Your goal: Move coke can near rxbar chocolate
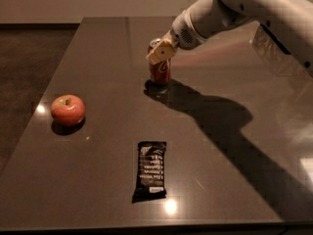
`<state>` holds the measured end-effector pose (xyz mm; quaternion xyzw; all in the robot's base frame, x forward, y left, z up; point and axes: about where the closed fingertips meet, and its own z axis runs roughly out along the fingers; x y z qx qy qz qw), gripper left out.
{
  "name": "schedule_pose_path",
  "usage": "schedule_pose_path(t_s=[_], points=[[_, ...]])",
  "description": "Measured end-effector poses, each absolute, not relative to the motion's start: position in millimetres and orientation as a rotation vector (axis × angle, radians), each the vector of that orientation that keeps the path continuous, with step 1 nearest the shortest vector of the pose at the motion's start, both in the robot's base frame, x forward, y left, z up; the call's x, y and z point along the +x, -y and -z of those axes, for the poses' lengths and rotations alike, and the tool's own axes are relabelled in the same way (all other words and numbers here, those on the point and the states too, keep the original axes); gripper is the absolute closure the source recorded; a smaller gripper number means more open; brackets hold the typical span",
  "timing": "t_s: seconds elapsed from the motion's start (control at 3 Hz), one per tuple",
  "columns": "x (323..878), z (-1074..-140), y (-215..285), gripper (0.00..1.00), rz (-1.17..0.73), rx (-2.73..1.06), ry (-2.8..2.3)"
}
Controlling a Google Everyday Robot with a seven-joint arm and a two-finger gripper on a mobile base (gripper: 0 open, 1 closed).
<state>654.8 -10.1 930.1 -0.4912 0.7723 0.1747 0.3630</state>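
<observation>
The coke can (160, 73), red with a silver top, stands upright at the far middle of the dark table (234, 180). My gripper (161, 53) comes in from the upper right, and its tan fingers (157, 56) are closed around the can's upper part. The can's base is at or just above the tabletop. The rxbar chocolate (150, 171), a flat black wrapper with white text, lies near the front edge, well in front of the can. My arm casts a long shadow to the right of the can.
A red apple (68, 110) sits on the left side of the table. The table's left edge runs close by the apple, with dark floor (29, 58) beyond it. The front edge lies just below the bar.
</observation>
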Motion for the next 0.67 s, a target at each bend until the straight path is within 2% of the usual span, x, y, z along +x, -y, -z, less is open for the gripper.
schedule_pose_path(t_s=[0.33, 0.67], points=[[618, -945, 20, 1.0, -0.493, -1.335, -1.932], [572, -960, 26, 1.0, -0.554, -1.405, -1.855]])
